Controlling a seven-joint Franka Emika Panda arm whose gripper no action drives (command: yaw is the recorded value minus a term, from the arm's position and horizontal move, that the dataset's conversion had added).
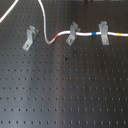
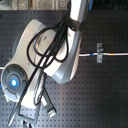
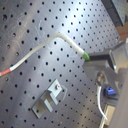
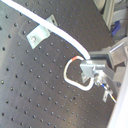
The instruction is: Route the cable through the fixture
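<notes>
The thin white cable with red, blue and yellow bands crosses the upper frame, looping beside the slanted grey metal clip. Its far end lies in two more clips. The claw is closed on the cable

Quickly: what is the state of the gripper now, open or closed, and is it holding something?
Gripper: closed on the cable, seen in both wrist views.

White, rounded arm with a glowing blue light and looping black cables.

White cable banded red, blue, yellow; grey clips; black perforated board.
</notes>
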